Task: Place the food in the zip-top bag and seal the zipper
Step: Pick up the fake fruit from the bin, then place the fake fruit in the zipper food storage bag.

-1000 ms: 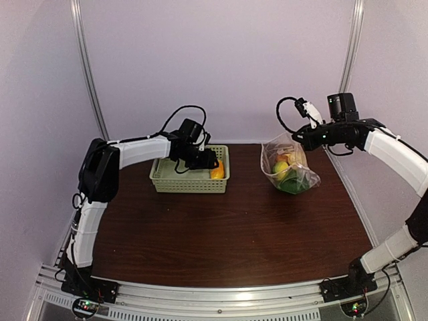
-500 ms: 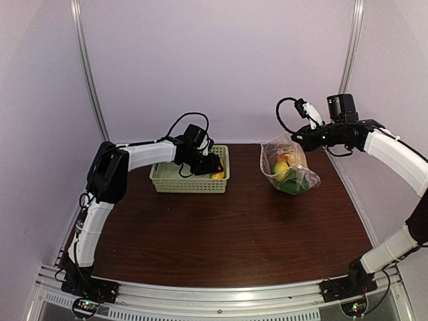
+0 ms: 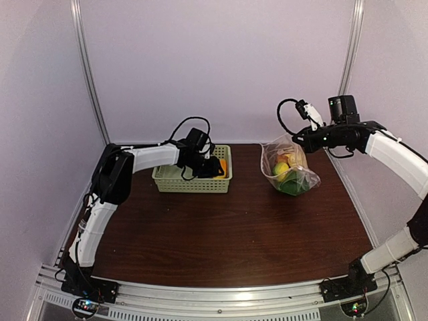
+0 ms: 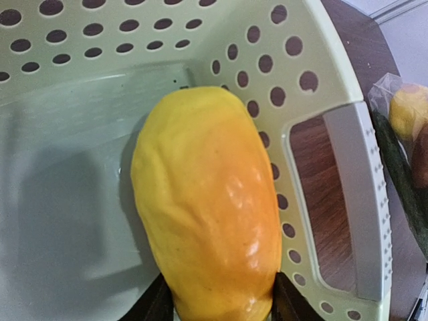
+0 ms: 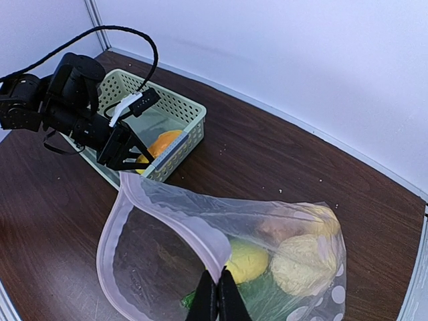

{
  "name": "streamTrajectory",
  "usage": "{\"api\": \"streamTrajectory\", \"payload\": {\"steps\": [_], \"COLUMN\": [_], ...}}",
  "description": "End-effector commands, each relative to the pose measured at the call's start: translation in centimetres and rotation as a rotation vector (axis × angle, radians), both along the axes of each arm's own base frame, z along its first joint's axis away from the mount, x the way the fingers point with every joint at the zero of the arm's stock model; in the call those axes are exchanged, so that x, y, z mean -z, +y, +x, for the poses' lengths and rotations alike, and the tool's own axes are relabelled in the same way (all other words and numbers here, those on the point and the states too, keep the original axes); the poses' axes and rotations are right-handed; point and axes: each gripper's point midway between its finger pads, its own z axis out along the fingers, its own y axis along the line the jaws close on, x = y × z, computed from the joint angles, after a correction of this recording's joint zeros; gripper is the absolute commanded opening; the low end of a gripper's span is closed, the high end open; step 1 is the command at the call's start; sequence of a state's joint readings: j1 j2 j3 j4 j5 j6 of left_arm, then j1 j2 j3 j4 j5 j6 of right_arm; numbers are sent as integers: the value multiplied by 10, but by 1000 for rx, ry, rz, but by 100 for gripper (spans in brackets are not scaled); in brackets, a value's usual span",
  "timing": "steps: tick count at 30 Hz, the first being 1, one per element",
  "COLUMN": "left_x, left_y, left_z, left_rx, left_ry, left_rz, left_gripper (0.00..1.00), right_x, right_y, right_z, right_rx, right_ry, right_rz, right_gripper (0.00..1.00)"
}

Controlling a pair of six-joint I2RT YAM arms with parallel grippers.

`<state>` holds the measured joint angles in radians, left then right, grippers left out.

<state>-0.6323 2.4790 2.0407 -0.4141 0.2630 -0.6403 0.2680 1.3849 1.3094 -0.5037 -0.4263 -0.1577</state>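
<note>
My left gripper is inside the pale green basket, shut on a long yellow-orange toy fruit. Its dark fingertips press both sides of the fruit's near end. The fruit lies by the basket's right wall. My right gripper is shut on the rim of the clear zip-top bag and holds its mouth open toward the basket. Inside the bag are yellow round pieces and a dark green piece. The bag stands at the back right of the table. The slider tab is not visible.
The basket stands at the back centre-left on the dark wooden table. White walls close the back and sides. A cable loops over the left arm.
My left gripper has shifted right within the basket and now grips the yellow-orange fruit near the right wall. The right gripper and bag have stayed still.
</note>
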Motion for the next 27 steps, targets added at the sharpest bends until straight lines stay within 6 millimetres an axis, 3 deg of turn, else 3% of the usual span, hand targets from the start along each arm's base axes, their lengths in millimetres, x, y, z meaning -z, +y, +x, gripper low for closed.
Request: {"api": "streamTrajectory", "payload": {"steps": [1,8,11,14,18,20,22,27], "left_x": [-30,-116,-157,-200,-241,-251,-252,-245], "left_y": [-1,19,20,-1,-42,-62,-78,-106], "left_z": [9,8,-6,-39,-102,-135,-157,-182], "left_rx": [-11,-5,49,200,468,601,665,748], "left_ry": [-90,-282,-335,-374,-434,-458,-443,-356], "left_rz": [5,41,-1,-117,-239,-296,-330,-407], "left_gripper": [39,27,27,26,25,24,24,22], "right_x": [-13,-11,-9,-6,-4,-3,-4,-7], "right_y": [-3,-5,-5,-5,-1,2,6,11], "right_z": [-2,-2,-1,1,4,6,8,13], "right_rx": [8,13,15,17,3,-3,-14,5], "right_ry": [-46,-54,-54,-44,-26,-14,-1,14], "right_rz": [9,-2,-8,-13,-9,-7,-1,-6], "right_gripper": [0,0,0,0,0,0,0,0]}}
